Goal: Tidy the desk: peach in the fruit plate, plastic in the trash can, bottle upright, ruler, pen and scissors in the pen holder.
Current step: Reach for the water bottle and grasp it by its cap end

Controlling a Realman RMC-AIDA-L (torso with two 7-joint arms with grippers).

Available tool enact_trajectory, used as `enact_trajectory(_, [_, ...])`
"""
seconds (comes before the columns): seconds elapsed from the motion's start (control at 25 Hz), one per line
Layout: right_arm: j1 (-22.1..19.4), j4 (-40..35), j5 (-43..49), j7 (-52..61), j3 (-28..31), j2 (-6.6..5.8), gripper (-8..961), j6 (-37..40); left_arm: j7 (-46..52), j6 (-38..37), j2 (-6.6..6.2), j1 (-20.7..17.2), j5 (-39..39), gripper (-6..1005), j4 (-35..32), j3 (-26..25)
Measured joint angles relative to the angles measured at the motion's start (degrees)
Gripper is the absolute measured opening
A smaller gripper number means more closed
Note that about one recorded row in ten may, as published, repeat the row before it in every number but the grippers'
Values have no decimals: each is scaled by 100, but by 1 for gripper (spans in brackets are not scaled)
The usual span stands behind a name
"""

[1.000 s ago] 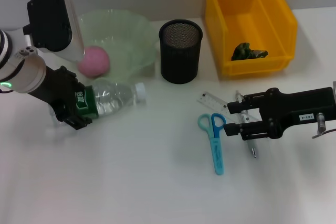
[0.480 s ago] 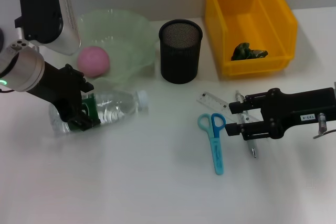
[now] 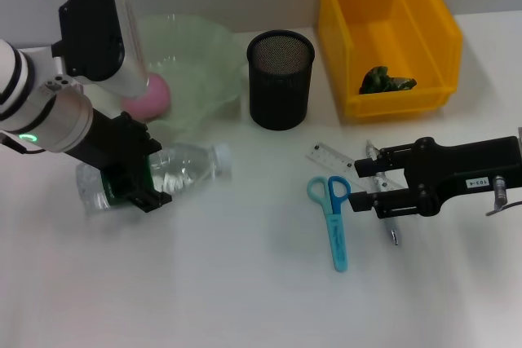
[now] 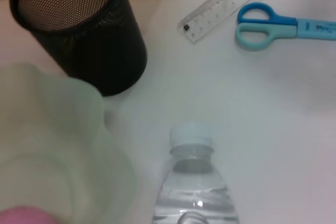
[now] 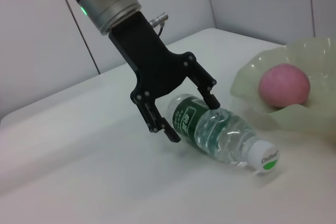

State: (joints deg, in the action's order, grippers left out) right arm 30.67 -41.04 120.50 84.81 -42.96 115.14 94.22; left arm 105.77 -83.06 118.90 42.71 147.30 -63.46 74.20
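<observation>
Left gripper (image 3: 137,175): sitting at the left middle of the head view, fingers spread and straddling the green-labelled part of the bottle (image 3: 155,173); the right wrist view shows the fingertips on either side of the bottle with gaps, not clamping.

Bottle: lying on its side on the white desk (image 3: 228,283), white cap pointing toward the frame's centre, just below the fruit plate (image 3: 196,50).

Peach (image 3: 155,91): resting in the pale green fruit plate, upper left, partly hidden by the left arm.

Pen holder (image 3: 280,79): black mesh, standing upright at top centre.

Trash can (image 3: 383,30): yellow bin, upper right, holding dark green plastic (image 3: 385,81).

Right gripper (image 3: 365,185): hovering at the right middle, fingers parted over the ruler (image 3: 342,156) and pen (image 3: 391,232).

Scissors (image 3: 333,218): blue, lying flat just left of the right gripper.
</observation>
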Motion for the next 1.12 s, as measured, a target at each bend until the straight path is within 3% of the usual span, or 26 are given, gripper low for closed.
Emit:
enact_trajectory(0.64, [-51,8,-1,0,-20,-15,634,2,-4,-112,-23,-109,-658,824,-327,178])
enact_trajectory(1.12, [-104,-1,-1,0,2,-33,633,23,45,1141,7,-48,-649,824,356,913])
